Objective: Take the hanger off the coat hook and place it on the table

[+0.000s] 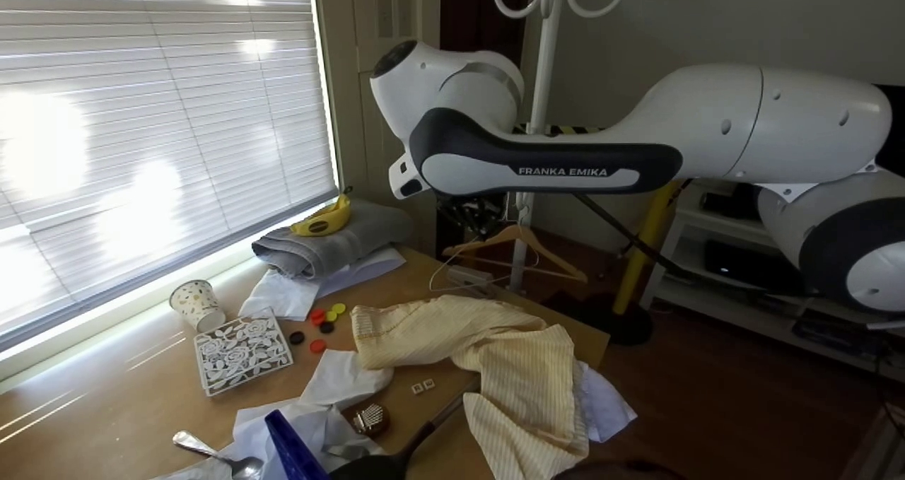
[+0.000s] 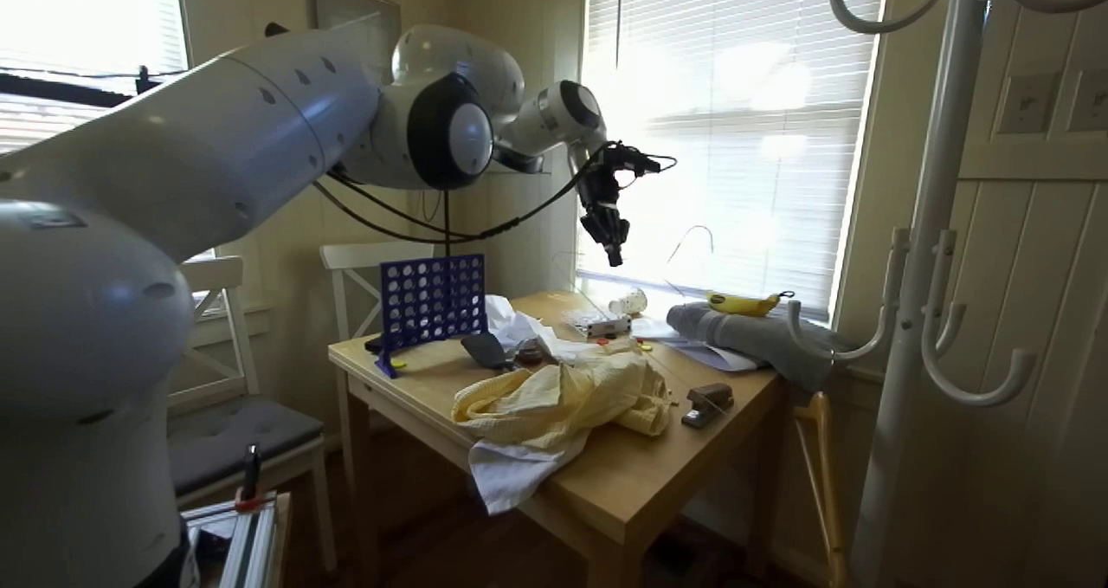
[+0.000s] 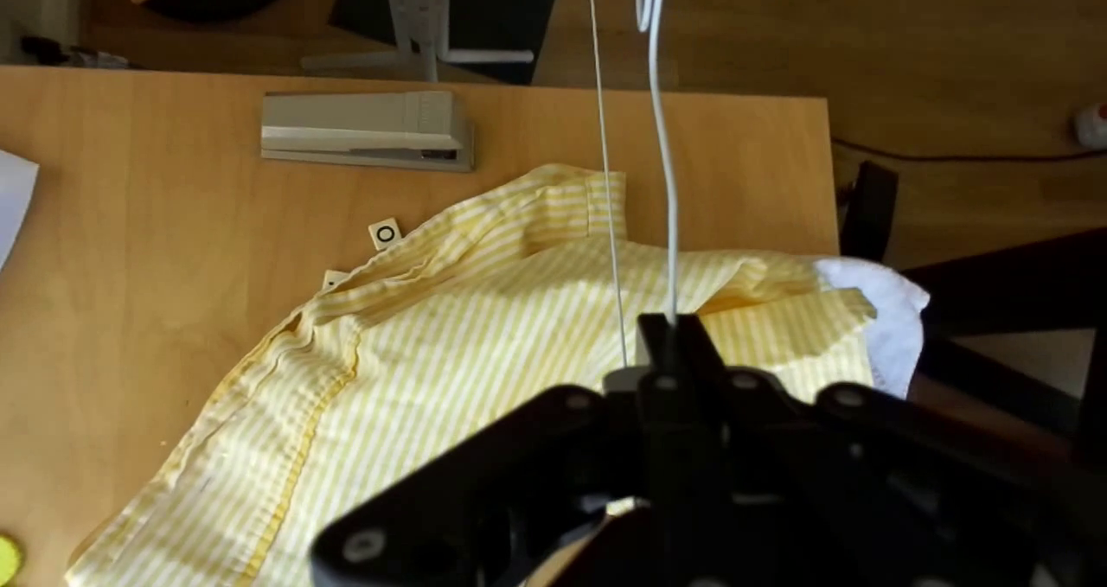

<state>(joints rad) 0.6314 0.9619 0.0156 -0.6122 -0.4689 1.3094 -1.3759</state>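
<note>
My gripper is shut on a thin white wire hanger and holds it in the air above the table. The gripper also shows in an exterior view, over the table and away from the coat stand. The wire hanger is faint in both exterior views. The coat hook is a white prong on the slim white pole, with upper prongs in an exterior view. A wooden hanger hangs from a lower prong beside the table; it also shows in an exterior view.
A yellow striped cloth covers much of the table under the gripper. A stapler lies near the edge. A grey towel with a banana-shaped pouch, a cup, a white lattice and a blue game grid stand around.
</note>
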